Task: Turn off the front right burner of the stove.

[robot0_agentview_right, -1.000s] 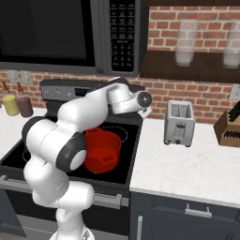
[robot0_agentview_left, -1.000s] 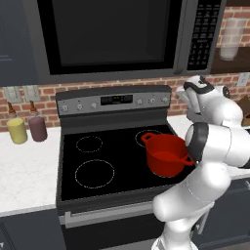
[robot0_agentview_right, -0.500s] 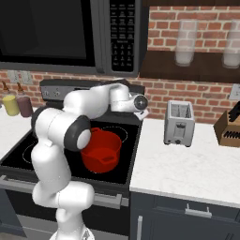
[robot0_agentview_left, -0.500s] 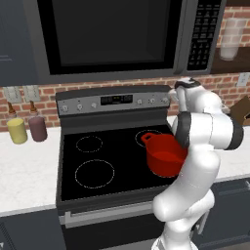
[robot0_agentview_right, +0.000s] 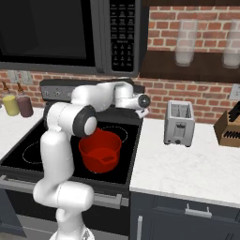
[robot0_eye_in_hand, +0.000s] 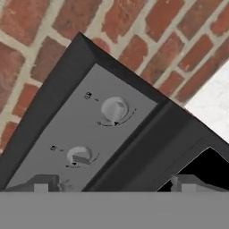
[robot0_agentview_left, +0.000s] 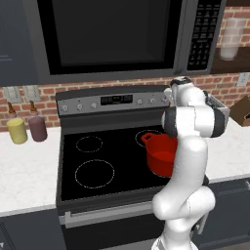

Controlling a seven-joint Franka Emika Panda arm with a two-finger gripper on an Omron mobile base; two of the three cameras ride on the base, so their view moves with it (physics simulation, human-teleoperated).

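The white arm has swung its wrist in over the last second, from out beside the range toward the right end of the grey steel back panel [robot0_eye_in_hand: 89, 134]; the two-finger gripper [robot0_eye_in_hand: 112, 183] now faces that panel at close range, jaws spread wide with nothing between them, dark fingertips [robot0_eye_in_hand: 42, 182] straddling the lower edge of the hand view. Two small round grey knobs sit ahead: one [robot0_eye_in_hand: 115, 108] nearer the panel's corner, the other [robot0_eye_in_hand: 79, 155] closer to the fingertips. My read: this is the approach to a knob, no contact yet, and which knob governs the front right burner I cannot tell. The wide stove with flat black glass top and thin white rings [robot0_agentview_left: 90, 171] stands under the dark microwave [robot0_agentview_left: 112, 39], a red pot [robot0_agentview_right: 99, 151] on its right side. Tiny marks beside each knob are too small to read; the panel display [robot0_agentview_left: 116, 100] and microwave keypad [robot0_agentview_right: 123, 33] are also illegible. No brands visible.
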